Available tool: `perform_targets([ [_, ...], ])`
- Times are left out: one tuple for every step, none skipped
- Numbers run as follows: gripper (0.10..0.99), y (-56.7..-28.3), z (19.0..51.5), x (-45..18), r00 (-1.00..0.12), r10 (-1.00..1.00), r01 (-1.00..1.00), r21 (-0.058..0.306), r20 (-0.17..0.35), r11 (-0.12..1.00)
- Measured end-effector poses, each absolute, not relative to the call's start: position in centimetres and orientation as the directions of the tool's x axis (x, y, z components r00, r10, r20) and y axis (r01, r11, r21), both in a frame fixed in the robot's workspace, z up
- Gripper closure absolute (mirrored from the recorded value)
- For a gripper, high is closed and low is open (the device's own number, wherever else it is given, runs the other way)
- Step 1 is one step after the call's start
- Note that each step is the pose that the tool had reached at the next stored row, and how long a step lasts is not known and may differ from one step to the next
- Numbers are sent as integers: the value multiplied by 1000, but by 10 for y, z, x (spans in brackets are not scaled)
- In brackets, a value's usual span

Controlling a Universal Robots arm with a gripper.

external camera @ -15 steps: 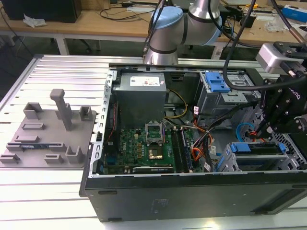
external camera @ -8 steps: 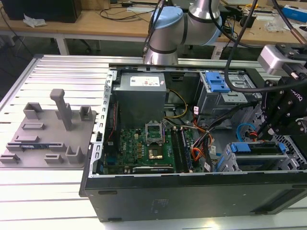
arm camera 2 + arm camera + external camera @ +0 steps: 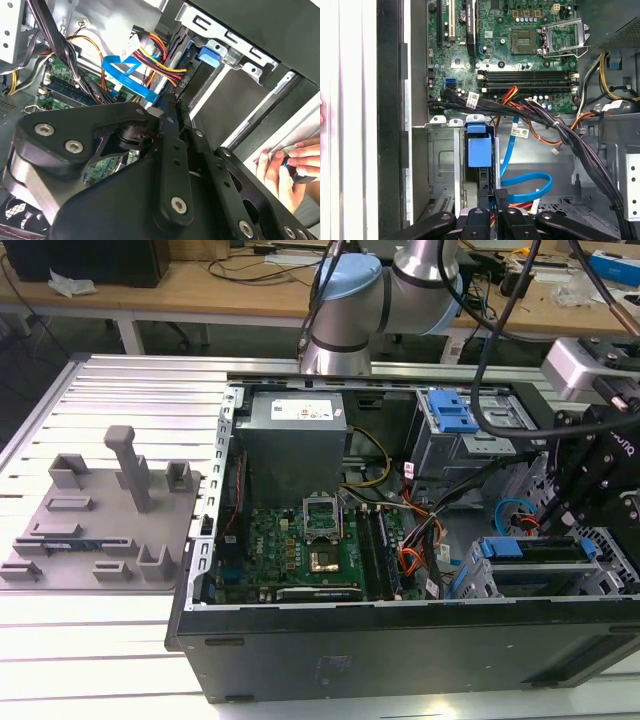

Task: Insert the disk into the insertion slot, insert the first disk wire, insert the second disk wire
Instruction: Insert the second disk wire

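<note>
The disk [image 3: 480, 152], with its blue carrier, sits inside the insertion slot [image 3: 442, 165], a grey metal cage in the corner of the open computer case [image 3: 400, 640]. In the exterior view the disk [image 3: 530, 548] lies in the cage near the case's front wall, toward the exterior view's right. Just beside the disk, the second disk wire [image 3: 527, 182], a light-blue flat cable, loops above the cage floor and rises toward the motherboard [image 3: 520, 45]; in the second wrist view the same loop [image 3: 131, 75] hangs next to a red, yellow and black wire bundle [image 3: 160, 57]. The hand [image 3: 492, 220] hovers right at the disk's back end, its black fingers [image 3: 501, 197] drawn close together around something at the connector, though what they pinch cannot be told. A person's hand [image 3: 280, 170] rests outside the case wall. The case stands on a ribbed metal worktop [image 3: 90, 640].
</note>
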State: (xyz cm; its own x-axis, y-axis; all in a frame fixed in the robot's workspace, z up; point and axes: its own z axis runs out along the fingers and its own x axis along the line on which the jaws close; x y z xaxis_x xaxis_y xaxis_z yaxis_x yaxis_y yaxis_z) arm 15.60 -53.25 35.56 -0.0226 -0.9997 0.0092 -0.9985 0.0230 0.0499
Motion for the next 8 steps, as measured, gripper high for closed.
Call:
perform_targets([
  [925,-533,355,156,-23,-1000,-998,50,9,24],
  [925,-533,354,156,-24,-1000,-998,50,9,24],
  [925,-533,354,156,-24,-1000,-998,50,9,25],
  [925,-533,354,156,-24,-1000,-998,50,9,24],
  [925,-533,354,156,-24,-1000,-998,50,8,25],
  [925,-533,353,156,-24,-1000,-998,50,8,25],
  [925,-533,353,156,-24,-1000,-998,50,8,24],
  [925,-533,353,156,-24,-1000,-998,50,8,25],
])
